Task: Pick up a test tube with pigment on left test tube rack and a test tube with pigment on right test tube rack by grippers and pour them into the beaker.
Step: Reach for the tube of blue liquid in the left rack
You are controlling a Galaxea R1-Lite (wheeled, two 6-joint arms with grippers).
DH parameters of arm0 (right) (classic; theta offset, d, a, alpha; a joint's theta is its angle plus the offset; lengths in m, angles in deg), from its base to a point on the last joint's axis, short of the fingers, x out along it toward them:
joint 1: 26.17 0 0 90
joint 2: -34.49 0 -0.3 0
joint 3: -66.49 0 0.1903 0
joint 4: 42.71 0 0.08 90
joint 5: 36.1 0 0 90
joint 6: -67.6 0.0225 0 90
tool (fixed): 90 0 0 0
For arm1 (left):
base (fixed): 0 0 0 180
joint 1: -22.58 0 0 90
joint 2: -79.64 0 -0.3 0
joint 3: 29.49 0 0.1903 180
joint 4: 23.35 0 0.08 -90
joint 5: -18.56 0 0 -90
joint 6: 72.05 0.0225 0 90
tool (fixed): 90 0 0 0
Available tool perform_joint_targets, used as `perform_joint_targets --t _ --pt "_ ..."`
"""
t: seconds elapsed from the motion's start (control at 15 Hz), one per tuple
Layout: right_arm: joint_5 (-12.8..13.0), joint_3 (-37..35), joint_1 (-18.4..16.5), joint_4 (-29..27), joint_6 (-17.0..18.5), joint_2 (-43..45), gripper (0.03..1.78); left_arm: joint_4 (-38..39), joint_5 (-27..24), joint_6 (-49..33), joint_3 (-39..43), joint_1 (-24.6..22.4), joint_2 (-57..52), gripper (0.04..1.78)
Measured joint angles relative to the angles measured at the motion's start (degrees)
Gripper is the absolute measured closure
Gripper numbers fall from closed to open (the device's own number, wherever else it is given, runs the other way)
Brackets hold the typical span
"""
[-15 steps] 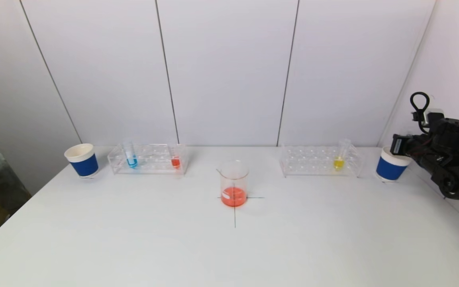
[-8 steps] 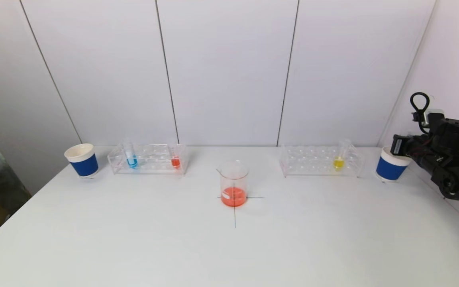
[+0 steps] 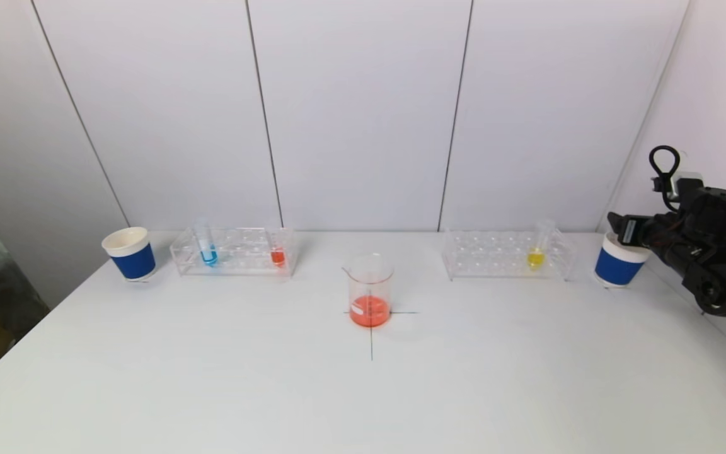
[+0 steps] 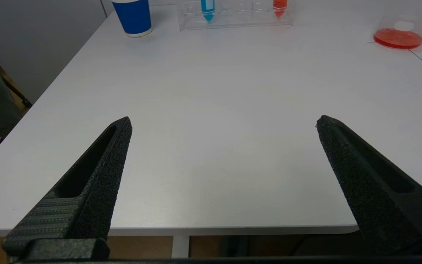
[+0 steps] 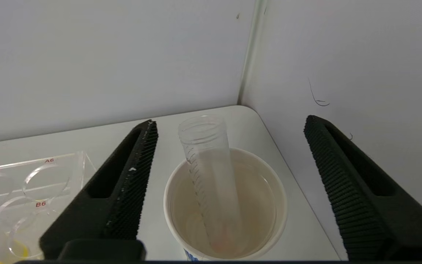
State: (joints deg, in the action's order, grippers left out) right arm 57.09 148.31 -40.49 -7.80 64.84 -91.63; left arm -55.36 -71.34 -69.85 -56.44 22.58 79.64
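Right claw (image 5: pixel 229 128) above the blue paper cup with the white rim (image 3: pixel 619 262) at the right end of the white tabletop (image 3: pixel 363 391), fingers (image 5: pixel 130 176) spread wide on either side of an empty clear plastic test tube (image 5: pixel 211 172). Tube not gripped: standing loose inside that cup, leaning against the rim, threaded mouth up, a faint orange trace at the bottom. Long axis of the tube close to upright, tilted slightly, pointing up between the two fingers.

Glass beaker with orange-red liquid (image 3: pixel 370 291) at the cross marked mid-tabletop, well apart from both claws.

Judged from this: right-side pour finished, emptied tube dropped in the cup. Left-side pour apparently outstanding. Clear left test tube rack (image 3: pixel 234 251) at the far left of the tabletop, holding a tube of blue pigment (image 3: pixel 207 246) and a tube of red-orange pigment (image 3: pixel 277 249), both upright. Clear right test tube rack (image 3: pixel 507 253) just beside the right cup, one tube of yellow pigment (image 3: pixel 536 250) standing in it.

Left claw (image 4: pixel 224 123) parked well above the surface at the near left edge of the tabletop, fingers wide apart, nothing between them. Out of the head view. From there, left rack straight ahead and far off, blue tube to the outer side, red-orange tube nearer the beaker. Clearly the nearer arm for that rack; upright tubes calling for a level approach from the front, fingers either side of the tube wall above the rack top.
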Motion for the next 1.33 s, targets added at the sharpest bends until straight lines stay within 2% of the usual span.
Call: perform_joint_targets --t 0.13,0.27,0.67,1.13,1.33 --pt "-0.1 -0.3 0.0 0.0 0.0 0.1 0.12 0.0 0.0 0.0 0.0 0.0 0.0 0.06" --pt "-0.1 -0.3 0.0 0.0 -0.1 0.3 0.04 0.0 0.0 0.0 0.0 0.0 0.0 0.06" --pt "-0.7 -1.5 0.6 -0.4 0.2 3.4 0.04 0.0 0.0 0.0 0.0 0.0 0.0 0.06" --pt "-0.8 -6.8 3.0 -0.2 1.0 14.1 0.04 0.0 0.0 0.0 0.0 0.0 0.0 0.06" --pt "-2.7 -8.7 3.7 -0.5 1.4 19.3 0.04 0.0 0.0 0.0 0.0 0.0 0.0 0.06"
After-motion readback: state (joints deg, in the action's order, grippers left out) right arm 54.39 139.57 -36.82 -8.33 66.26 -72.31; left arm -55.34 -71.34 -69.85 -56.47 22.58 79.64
